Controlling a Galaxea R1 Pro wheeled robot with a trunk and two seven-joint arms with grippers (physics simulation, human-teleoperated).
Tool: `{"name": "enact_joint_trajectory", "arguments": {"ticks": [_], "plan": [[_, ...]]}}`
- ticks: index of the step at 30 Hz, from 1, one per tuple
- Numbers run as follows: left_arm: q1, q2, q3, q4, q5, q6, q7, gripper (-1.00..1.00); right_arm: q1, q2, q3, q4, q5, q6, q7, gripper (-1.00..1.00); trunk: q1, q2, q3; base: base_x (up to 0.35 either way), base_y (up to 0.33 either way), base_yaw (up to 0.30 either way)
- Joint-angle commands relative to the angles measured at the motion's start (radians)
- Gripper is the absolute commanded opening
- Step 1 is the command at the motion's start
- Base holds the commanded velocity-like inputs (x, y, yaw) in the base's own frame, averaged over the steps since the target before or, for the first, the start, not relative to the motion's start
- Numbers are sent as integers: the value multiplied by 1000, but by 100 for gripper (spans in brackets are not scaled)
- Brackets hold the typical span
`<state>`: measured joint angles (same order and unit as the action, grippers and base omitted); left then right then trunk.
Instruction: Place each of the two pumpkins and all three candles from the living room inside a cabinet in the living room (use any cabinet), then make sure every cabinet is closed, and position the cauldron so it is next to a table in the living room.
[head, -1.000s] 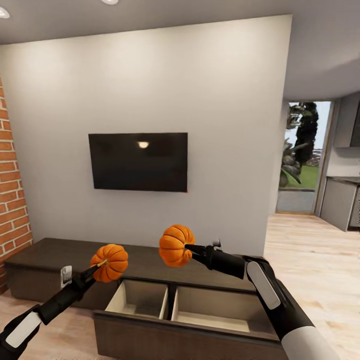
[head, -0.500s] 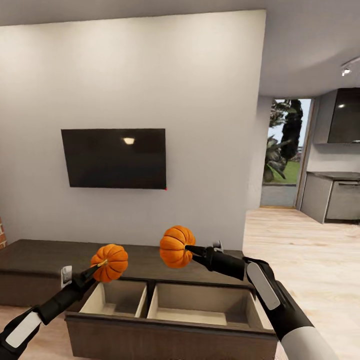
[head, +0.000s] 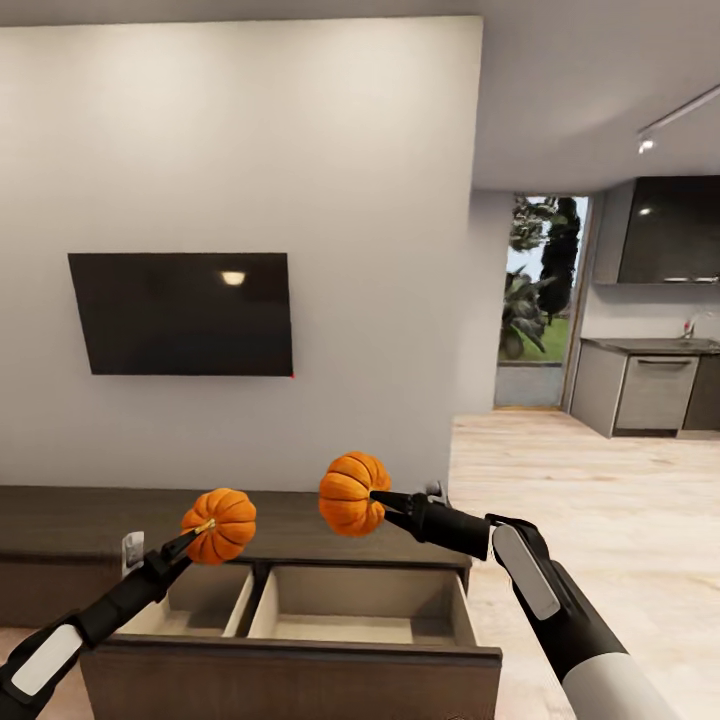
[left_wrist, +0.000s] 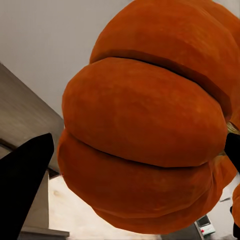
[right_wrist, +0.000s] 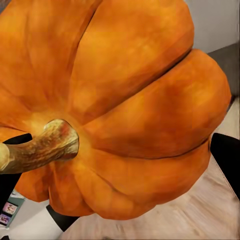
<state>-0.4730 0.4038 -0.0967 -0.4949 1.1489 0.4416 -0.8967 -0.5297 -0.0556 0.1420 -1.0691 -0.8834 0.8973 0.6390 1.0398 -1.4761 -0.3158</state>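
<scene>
Both arms hold pumpkins over the cabinet (head: 60, 505): left gripper (head: 192, 535) jaws shut on left pumpkin (head: 220, 525), right gripper (head: 378, 497) jaws on right pumpkin (head: 351, 491), above the open drawer (head: 350, 610); best lowered well inside w/o clipping its front edge before release.

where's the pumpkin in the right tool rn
In the head view the right-hand pumpkin is held up by the right tool, above the back edge of the open cabinet drawer, right of the other pumpkin.
</scene>
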Motion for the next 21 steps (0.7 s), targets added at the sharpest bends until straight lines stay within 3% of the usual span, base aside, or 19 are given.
{"name": "enact_joint_trajectory", "arguments": {"ticks": [1,11,21], "plan": [[-1,1,-3,-1,15,11,-2,-100,-1,0,1,0,-15,6,3,-100,0,-1,-2,0,-278,-182],[-1,1,-2,-1,15,11,-2,-100,-1,-1,2,0,-13,6,1,-100,0,-1,-10,0,-274,-158],[-1,1,-3,-1,16,12,-2,-100,-1,2,2,1,-12,6,0,-100,0,-1,-17,0,-79,-60]]}}
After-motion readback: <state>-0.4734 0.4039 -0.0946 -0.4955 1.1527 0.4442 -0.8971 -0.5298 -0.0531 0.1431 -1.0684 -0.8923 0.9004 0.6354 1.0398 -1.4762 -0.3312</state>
